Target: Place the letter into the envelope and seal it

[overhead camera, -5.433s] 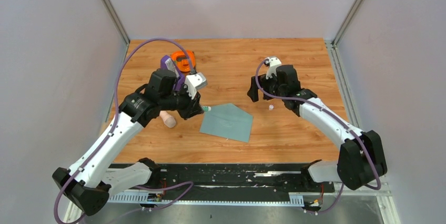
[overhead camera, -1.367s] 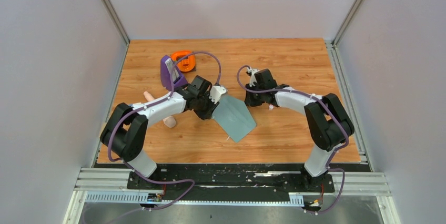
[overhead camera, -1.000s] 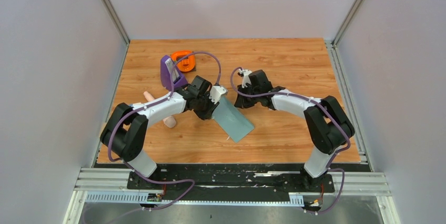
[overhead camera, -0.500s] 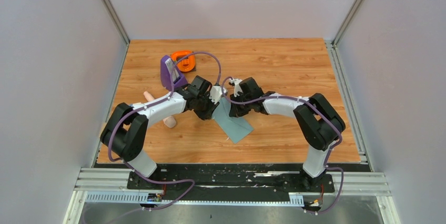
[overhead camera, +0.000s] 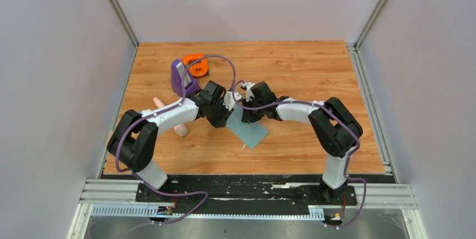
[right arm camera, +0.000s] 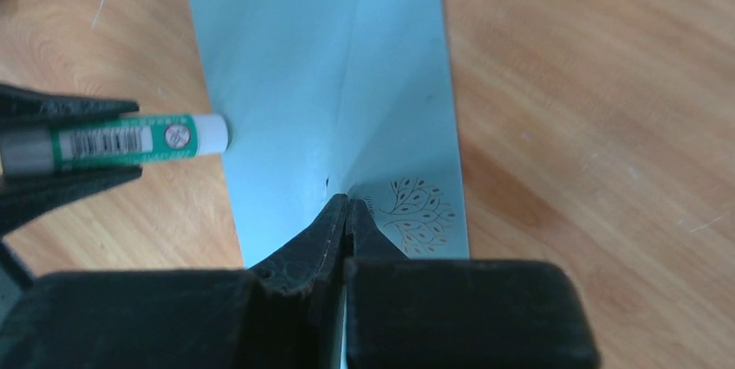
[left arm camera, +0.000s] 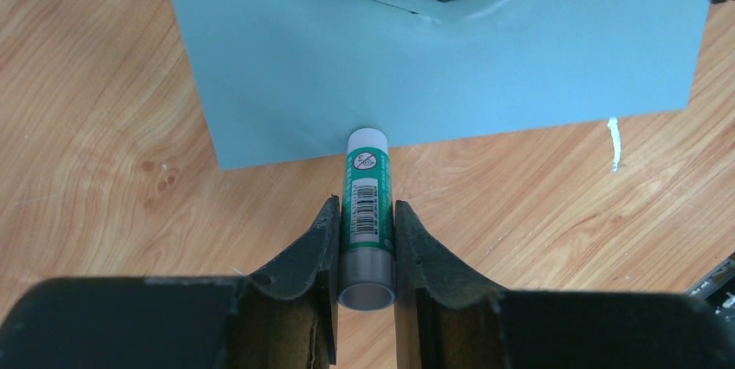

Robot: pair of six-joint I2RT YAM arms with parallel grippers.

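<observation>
- Left jaws: closed narrowly on a green-and-white glue stick [left arm camera: 367, 204], held by its lower barrel. The white end points forward and touches the near edge of the envelope [left arm camera: 433, 66].
- Right jaws: shut and empty, tips pressed down on the point of the folded flap [right arm camera: 342, 157], just beside the tree print [right arm camera: 416, 209].
- Envelope: flat on the table [right arm camera: 563, 83], directly ahead of the left jaws and beneath the right jaw tips.
- Letter: not in view; judged to be already inside the envelope.
- Risk, envelope sliding: a push from the stick against the edge could slide or turn the paper, as it is pinned at one point only.
- Risk, flap unsealed: the flap lies down under the right jaws, so glue may land on the outer face and not under the flap.
- Risk, flap springing open: lifting the right jaws before any glue holds would free the flap point.
- Risk, stray glue: a white streak [left arm camera: 614, 142] lies on the table beside the envelope, to the right of the left jaws. More smearing could stick the paper to the wood.
- Risk, collision: the two sets of jaws work close together over the same sheet.
</observation>
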